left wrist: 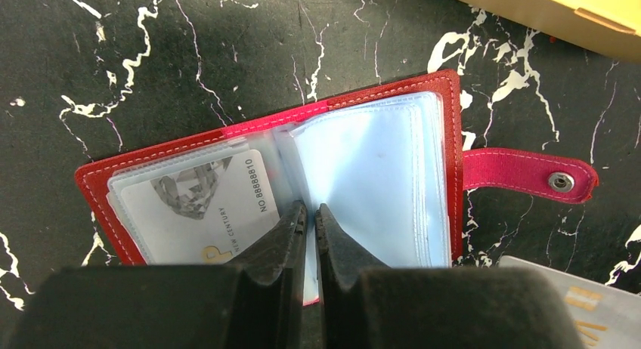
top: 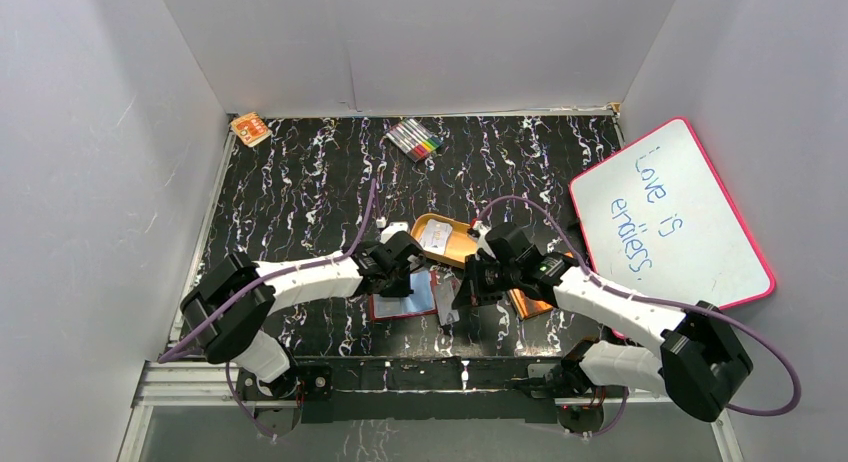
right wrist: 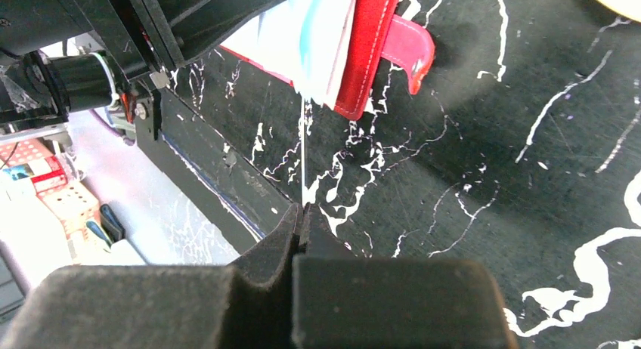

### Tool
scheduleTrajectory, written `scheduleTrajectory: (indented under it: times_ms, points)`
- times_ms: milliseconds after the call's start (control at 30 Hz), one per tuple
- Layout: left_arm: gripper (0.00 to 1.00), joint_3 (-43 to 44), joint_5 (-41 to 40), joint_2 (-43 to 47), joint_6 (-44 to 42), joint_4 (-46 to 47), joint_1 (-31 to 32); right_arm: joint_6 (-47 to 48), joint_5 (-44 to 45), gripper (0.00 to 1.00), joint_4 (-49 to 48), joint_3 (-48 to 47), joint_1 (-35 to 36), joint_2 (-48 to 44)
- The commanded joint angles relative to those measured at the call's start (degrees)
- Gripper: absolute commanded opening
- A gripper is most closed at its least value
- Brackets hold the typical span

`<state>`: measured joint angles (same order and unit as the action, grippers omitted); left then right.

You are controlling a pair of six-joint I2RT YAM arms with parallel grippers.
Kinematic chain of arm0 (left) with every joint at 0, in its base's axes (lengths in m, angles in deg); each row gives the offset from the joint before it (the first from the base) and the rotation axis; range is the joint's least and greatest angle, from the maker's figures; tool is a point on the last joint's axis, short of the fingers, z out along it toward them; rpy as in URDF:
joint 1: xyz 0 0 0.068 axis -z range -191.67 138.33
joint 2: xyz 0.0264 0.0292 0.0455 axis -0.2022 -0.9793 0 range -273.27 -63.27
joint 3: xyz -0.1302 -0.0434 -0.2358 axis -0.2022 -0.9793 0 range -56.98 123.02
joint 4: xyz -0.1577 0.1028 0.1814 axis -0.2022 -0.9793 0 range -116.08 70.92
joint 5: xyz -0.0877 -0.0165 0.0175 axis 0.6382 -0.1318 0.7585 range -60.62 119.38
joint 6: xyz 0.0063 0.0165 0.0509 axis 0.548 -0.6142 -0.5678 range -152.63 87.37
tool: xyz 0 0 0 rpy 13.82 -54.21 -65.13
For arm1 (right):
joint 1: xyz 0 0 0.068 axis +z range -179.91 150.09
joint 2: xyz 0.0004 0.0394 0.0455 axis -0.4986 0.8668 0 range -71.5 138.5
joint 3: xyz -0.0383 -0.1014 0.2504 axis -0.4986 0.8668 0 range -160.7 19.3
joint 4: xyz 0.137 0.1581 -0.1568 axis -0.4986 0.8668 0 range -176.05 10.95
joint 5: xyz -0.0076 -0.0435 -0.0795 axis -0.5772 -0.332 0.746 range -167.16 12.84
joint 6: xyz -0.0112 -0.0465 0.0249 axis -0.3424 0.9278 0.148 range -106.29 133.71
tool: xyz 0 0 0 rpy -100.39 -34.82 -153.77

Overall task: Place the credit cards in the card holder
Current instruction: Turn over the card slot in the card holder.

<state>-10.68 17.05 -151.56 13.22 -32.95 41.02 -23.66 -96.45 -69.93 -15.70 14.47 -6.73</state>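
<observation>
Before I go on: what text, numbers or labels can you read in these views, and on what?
"Love is endless." handwritten in blue on the pink-framed whiteboard
"NO 88888810" on the pale grey card sleeved in the red folding card holder
"NEW CENTURY" same card, beside a gold logo
Unreadable, too small: small orange box, pack of coloured markers, loose grey card with orange stripes

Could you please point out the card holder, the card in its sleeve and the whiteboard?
card holder (left wrist: 514, 174), left wrist view, red snap tab
sleeved card (left wrist: 195, 207), left wrist view, printed face
whiteboard (top: 670, 220), top external view, writing surface
</observation>
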Motion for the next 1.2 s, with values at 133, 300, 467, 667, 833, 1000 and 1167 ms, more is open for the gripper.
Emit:
scheduleTrajectory:
  times_ms: [133, 300, 467, 667, 833, 1000, 1167]
  points:
    - [0.03, -3.31, -1.96, 0.13, -0.14, -4.71, 0.23, -1.04, -5.84, 0.00, -6.88, -2.15, 0.05, 3.09]
    - [0.00, -3.84, -2.16, 0.46, 0.16, -4.73, 0.22, -0.67, -5.80, 0.00, -6.04, -3.83, 0.05, 5.87]
    - [0.00, -4.09, -2.24, 0.66, 0.30, -4.71, 0.22, -0.50, -6.11, 0.00, -6.37, -5.25, 0.01, 7.96]
    - [0.00, -4.28, -2.38, 0.76, 0.39, -4.69, 0.23, -1.20, -6.02, 0.00, -6.28, -5.98, -0.32, 9.96]
    - [0.00, -4.47, -2.51, 0.92, 0.46, -4.76, 0.27, -3.66, -6.16, 0.00, -7.65, -5.28, -1.93, 9.44]
    - [0.00, -4.60, -2.60, 0.93, 0.47, -4.75, 0.22, -5.42, -10.69, 0.00, -10.20, -5.24, -3.14, 10.07]
    - [0.00, -4.55, -2.82, 1.01, 0.47, -4.70, 0.23, -7.81, -13.17, 0.00, -11.48, -5.13, -4.15, 11.49]
